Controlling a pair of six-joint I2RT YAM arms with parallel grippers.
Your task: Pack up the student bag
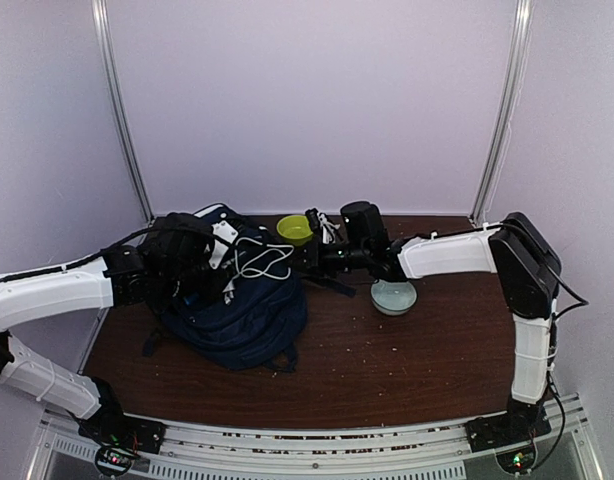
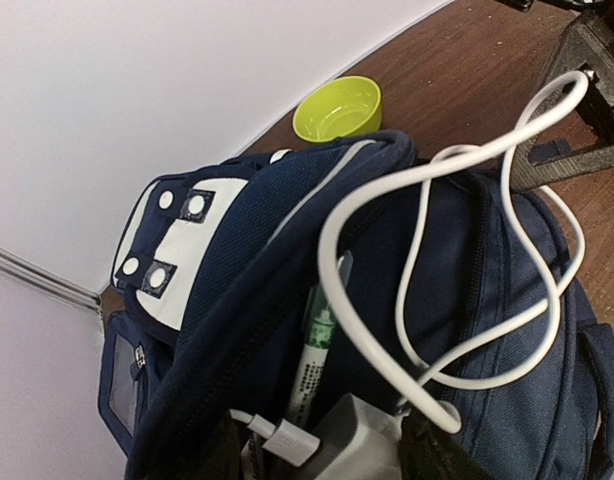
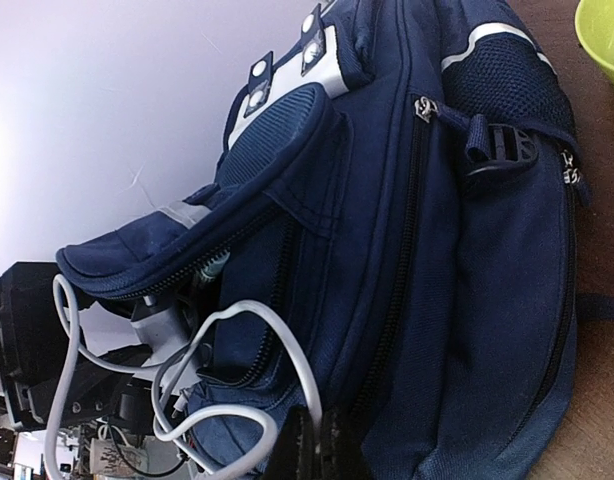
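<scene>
Left end effector [image 2: 327, 460] open around grey charger [image 2: 365, 432] inside student bag [image 1: 242, 315] | right end effector [image 3: 315, 445] clenched at bag's 2 o'clock | loose white cable [image 2: 332, 250] (looped outside) may snag on it.

Pale lilac walls [image 1: 317, 100] are enclosing a dark wooden table [image 1: 407, 370] on three sides, metal strips [image 1: 122, 110] running up the far corners.

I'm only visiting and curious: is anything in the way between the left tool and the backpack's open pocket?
Nothing blocks it. The left tool, open around a grey charger, is right at the student bag's open mouth. Only a white cable loops loosely across the opening.
</scene>
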